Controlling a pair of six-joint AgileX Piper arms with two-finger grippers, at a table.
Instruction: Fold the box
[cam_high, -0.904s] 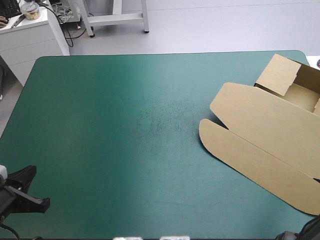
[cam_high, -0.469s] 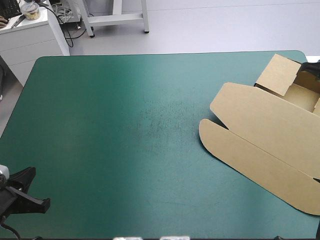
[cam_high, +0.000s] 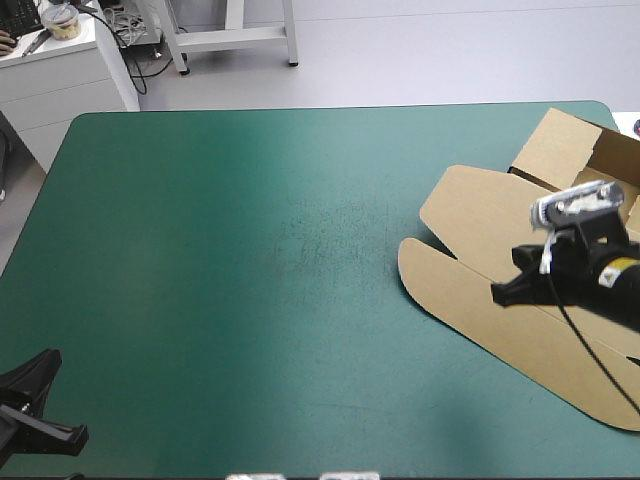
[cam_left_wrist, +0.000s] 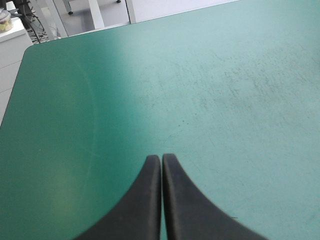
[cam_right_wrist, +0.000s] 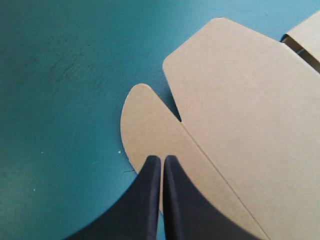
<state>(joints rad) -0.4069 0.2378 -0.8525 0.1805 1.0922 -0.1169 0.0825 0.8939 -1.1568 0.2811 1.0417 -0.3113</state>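
My right claw (cam_right_wrist: 161, 159) is pinched tight, its black fingers pressed into one point, holding nothing. It hangs over the brown box (cam_right_wrist: 240, 100). The rounded flap lies right under my tips, the wide flat lid is ahead, and the raised walls are beyond that. I do not touch the board. My left claw (cam_left_wrist: 161, 158) is likewise pinched together and empty, with only the teal-green cover (cam_left_wrist: 150, 75) ahead of it, well apart from the box.

Brown box (cam_high: 520, 240) apparently half-raised, at table's right.
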